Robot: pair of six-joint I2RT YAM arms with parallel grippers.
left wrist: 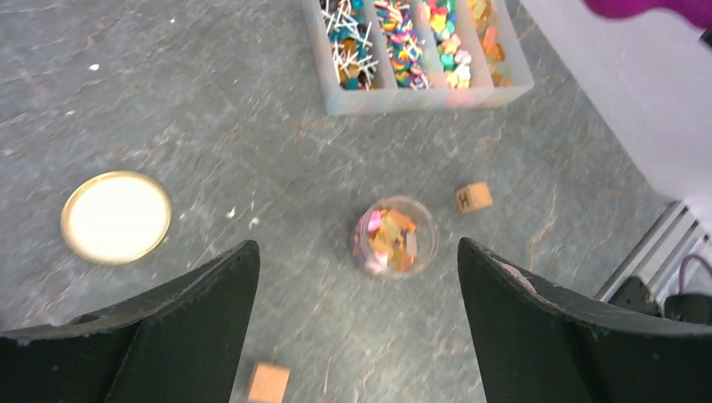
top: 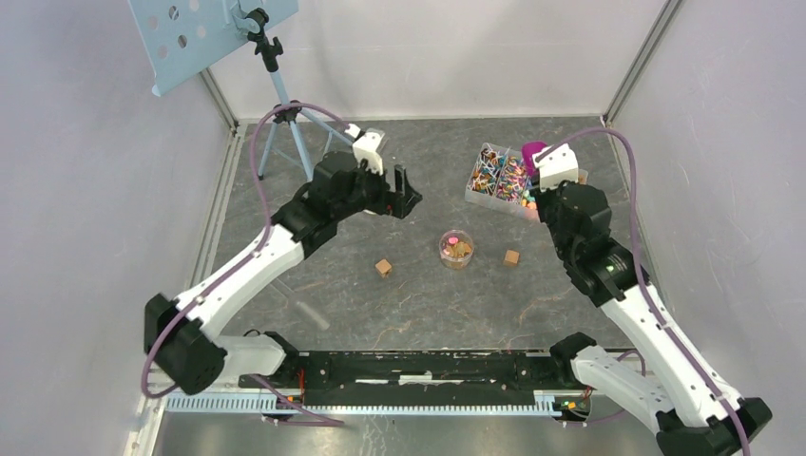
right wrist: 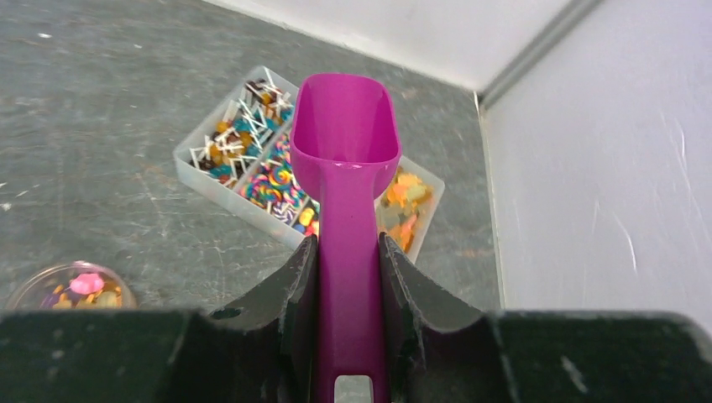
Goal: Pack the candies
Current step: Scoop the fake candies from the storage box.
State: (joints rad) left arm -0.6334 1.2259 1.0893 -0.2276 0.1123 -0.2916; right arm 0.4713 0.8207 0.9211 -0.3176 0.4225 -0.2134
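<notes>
Clamps the right gripper point(right wrist: 346, 245) on the handle of a magenta plastic scoop point(right wrist: 344, 134), one finger on either side, bowl pointing away from the wrist. Holds the scoop bowl over a clear plastic tray with four long compartments point(right wrist: 189, 153), beyond and to the right of a clear round jar point(top: 456, 249) in the top view.

Sets the left gripper point(left wrist: 357, 252) with fingers spread wide apart, grasping nothing, above the counter beyond and to the left of the jar; frames the jar between both fingers in the left wrist view.

Locates the tiny multicoloured candies point(left wrist: 390, 235) in a shallow layer inside the jar, with many more sorted across the tray compartments.

Places two small brown wooden cubes point(left wrist: 474, 197) on the grey stone-patterned counter point(left wrist: 210, 101), one on either side of the jar, both apart from it. Lays a round gold-rimmed lid point(left wrist: 116, 217) flat, well to the left of the jar in the left wrist view.
</notes>
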